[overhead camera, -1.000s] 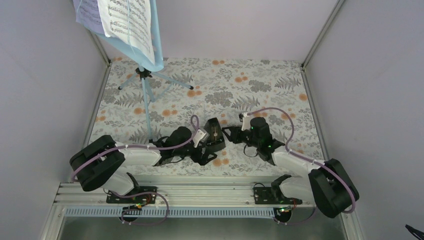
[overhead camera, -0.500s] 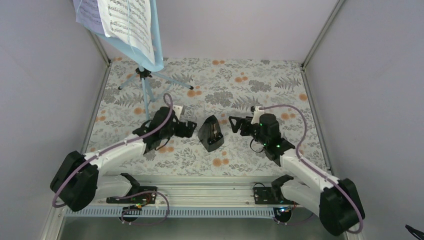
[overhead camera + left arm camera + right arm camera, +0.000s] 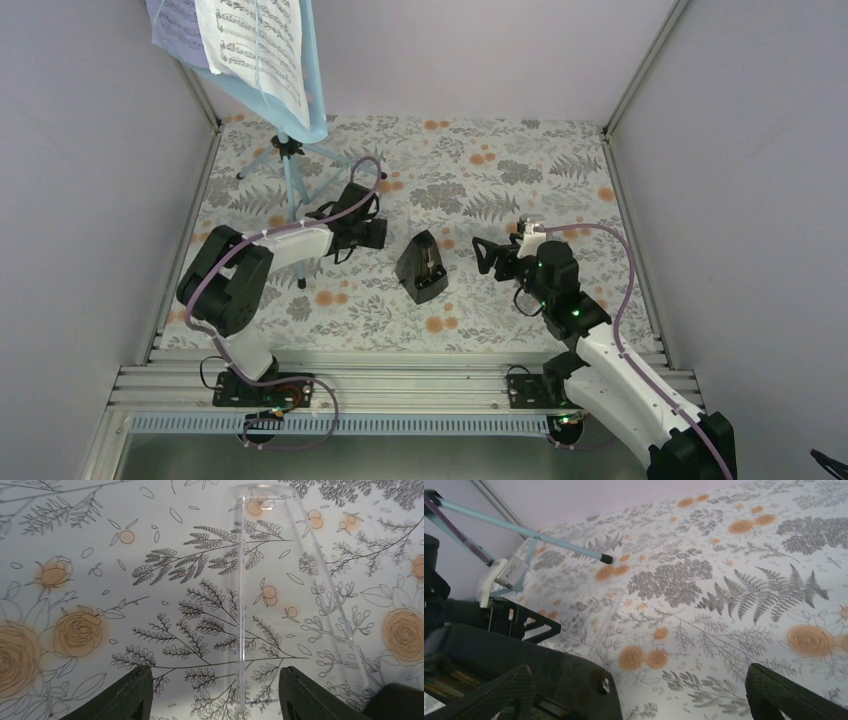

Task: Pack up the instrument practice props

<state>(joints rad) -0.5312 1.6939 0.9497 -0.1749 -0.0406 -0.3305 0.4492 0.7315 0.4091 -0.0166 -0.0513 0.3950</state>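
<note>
The black pyramid metronome (image 3: 422, 268) stands upright mid-table between my two grippers. My left gripper (image 3: 378, 232) is just left of it, jaws apart above the cloth. In the left wrist view a clear see-through plastic piece (image 3: 241, 605) lies flat ahead of the left gripper (image 3: 217, 690), its edge running between the fingertips (image 3: 132, 692) without touching them. My right gripper (image 3: 484, 255) hangs open to the metronome's right, a gap away. The right wrist view puts the metronome (image 3: 539, 675) by that gripper's (image 3: 636, 700) left finger. The light blue music stand (image 3: 289, 180) holds sheet-music pages (image 3: 255, 45) at the back left.
The stand's tripod legs (image 3: 340, 160) spread over the cloth behind my left arm; one leg's black foot (image 3: 607, 558) shows in the right wrist view. Grey walls close three sides. The aluminium rail (image 3: 400, 385) with both arm bases runs along the near edge.
My left gripper swung away to the upper left, toward the stand's legs. My right gripper opened wide and drew back to the right. The metronome now stands free.
</note>
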